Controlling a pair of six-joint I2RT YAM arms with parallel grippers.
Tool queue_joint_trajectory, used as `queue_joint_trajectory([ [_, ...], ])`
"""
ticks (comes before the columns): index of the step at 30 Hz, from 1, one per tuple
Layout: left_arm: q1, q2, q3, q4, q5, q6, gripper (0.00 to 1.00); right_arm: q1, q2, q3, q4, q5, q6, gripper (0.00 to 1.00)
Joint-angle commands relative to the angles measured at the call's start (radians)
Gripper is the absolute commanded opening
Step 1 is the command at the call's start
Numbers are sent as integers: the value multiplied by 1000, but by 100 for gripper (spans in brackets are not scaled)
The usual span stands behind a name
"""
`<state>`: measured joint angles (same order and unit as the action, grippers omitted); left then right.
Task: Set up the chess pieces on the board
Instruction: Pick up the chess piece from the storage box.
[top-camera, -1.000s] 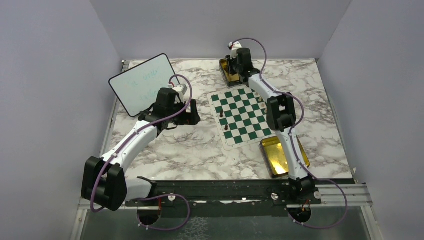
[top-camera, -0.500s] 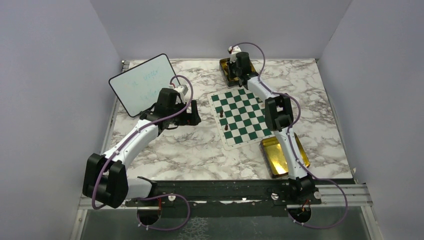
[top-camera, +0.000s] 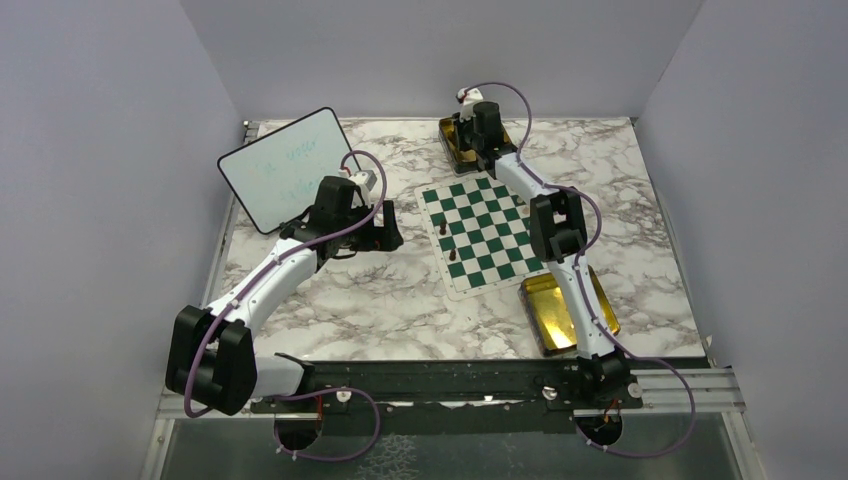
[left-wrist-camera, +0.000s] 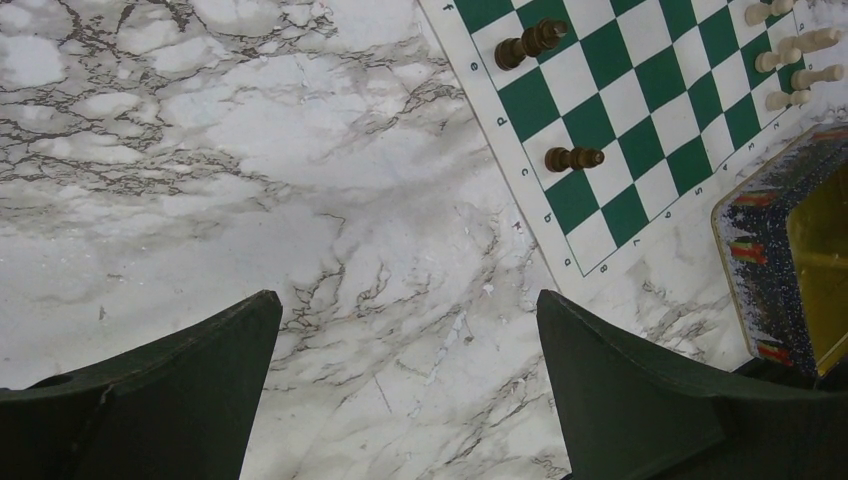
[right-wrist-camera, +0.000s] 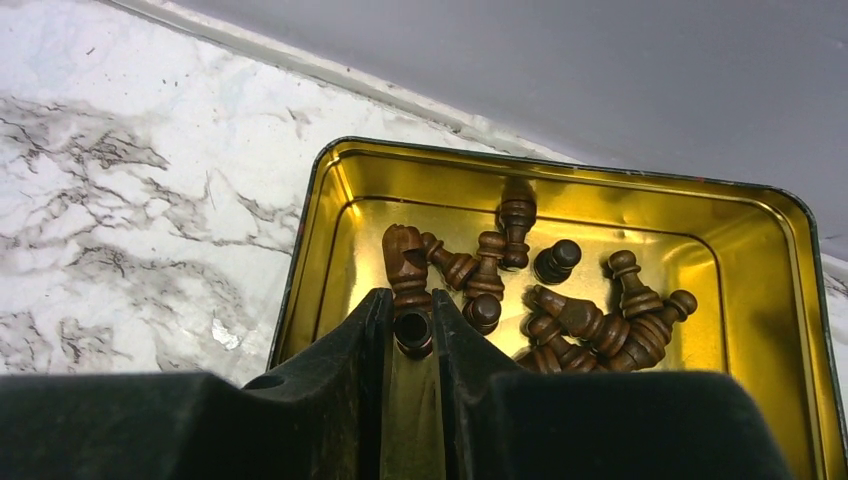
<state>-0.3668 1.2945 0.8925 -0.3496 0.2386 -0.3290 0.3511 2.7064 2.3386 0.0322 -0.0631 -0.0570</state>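
Hovering with the left gripper (left-wrist-camera: 405, 300) spread wide over the marble table (left-wrist-camera: 200, 150), just left of the board (left-wrist-camera: 590, 120). Sitting on that: two dark pieces (left-wrist-camera: 573, 158) plus some cream pieces (left-wrist-camera: 790, 70). Right gripper part open around one dark brown piece (right-wrist-camera: 405, 262) down in the gold tin (right-wrist-camera: 560, 170), next to a heap of others

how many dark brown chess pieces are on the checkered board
2, both by the green and white checkered board's left edge: one dark brown chess piece farther out, one nearer the arms. The right arm may hide more.
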Motion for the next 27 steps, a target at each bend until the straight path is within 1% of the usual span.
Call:
queue_joint_trajectory([
  [1, -1, 5, 17, 23, 24, -2, 99, -6, 29, 23, 53, -22, -14, 22],
  [4, -1, 3, 17, 23, 25, -4, 99, -6, 28, 22, 40, -8, -17, 21],
  [7, -1, 1, 17, 23, 26, -4, 99, -6, 27, 22, 27, 11, -19, 25],
  [17, -1, -1, 19, 23, 30, -3, 99, -6, 30, 19, 14, 19, -24, 32],
  [18, -1, -3, 19, 23, 29, -2, 99, -6, 30, 18, 14, 19, -24, 32],
  [21, -1, -5, 16, 22, 25, -2, 99, -6, 35, 17, 18, 12, -24, 27],
  [27, -1, -7, 22, 18, 26, -1, 99, -6, 45, 22, 17, 24, -10, 28],
])
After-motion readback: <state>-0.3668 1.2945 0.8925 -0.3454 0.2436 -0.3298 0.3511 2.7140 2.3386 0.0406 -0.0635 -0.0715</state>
